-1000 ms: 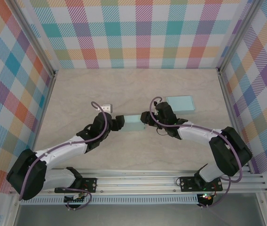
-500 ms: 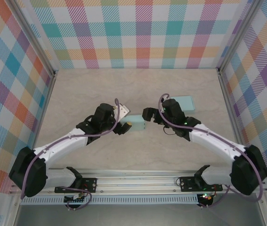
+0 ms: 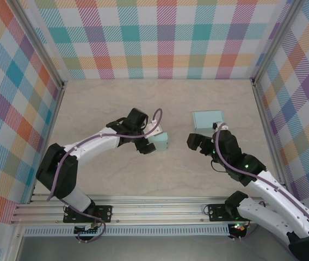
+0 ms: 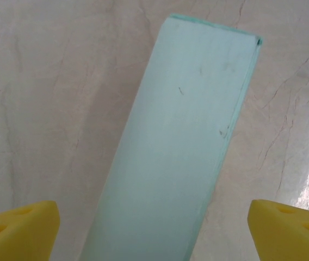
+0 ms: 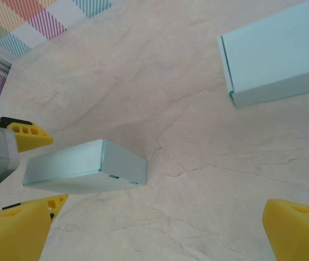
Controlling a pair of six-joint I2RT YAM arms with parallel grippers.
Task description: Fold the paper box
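Teal box [image 4: 181, 147] btwn left tool [image 4: 154, 224] fingers [image 4: 18, 225]

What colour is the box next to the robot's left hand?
The box is pale blue-green, clearest from the left wrist camera.

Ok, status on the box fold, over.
Left gripper open, closed-up teal paper box between its jaws, not gripped. Right gripper open, apart from it. Second teal box lies flat beyond, nothing in the way.

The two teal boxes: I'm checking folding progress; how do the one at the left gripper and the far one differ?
The near box is a closed block; the far box lies thin and flat. The near box sits inside the open left gripper; the far box lies apart. Both are teal.
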